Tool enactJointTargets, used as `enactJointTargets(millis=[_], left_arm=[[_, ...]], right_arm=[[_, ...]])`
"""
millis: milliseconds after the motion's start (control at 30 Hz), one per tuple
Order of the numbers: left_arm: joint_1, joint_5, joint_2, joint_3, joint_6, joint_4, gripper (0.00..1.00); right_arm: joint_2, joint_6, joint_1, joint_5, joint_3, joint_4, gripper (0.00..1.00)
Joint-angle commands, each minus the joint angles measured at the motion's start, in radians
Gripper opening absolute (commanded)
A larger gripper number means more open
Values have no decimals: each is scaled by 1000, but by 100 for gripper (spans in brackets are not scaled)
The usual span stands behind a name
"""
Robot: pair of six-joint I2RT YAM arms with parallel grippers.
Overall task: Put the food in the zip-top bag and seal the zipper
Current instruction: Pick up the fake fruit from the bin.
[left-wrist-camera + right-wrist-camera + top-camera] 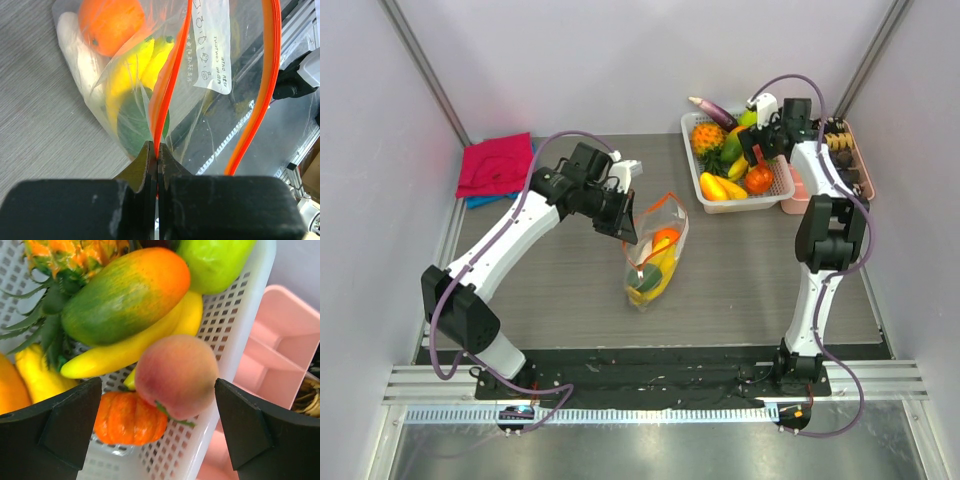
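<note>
Left of the white lattice plastic basket (235, 315), the left gripper (157, 165) clamps the thin orange-red zipper (172, 85) of one crinkly clear zip-top bag (655, 255) holding four toys: round orange (111, 25), yellow banana (131, 67), white oblong piece (80, 55), green fruit (132, 120). Over the basket, the right gripper (160, 425) gapes wide, one pink-yellow peach (175, 375) between its fingers.

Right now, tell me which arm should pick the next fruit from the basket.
Right. Right end effector is open above the peach in the white basket; left end effector is shut on the zip-top bag's zipper.
</note>
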Motion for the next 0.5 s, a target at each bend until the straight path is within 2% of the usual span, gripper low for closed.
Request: enactJointTargets(millis=[0,267,333,367,400,467], left_arm=[[-4,2,-48,-7,8,28,0],[-4,-4,-44,-7,15,19,0],[-4,-2,-41,-4,14,19,0],[-4,-2,-40,-4,14,17,0],[-4,-1,-39,-4,14,17,0],[-4,-1,-39,-3,17,17,0]], right_arm=[[43,-84,11,57,83,90,100],[42,-162,16,90,6,90,99],[25,-176,16,103,-20,99,96],[17,-179,16,107,-27,99,94],[0,-182,16,107,-35,104,85],[-18,-193,16,108,-52,107,77]])
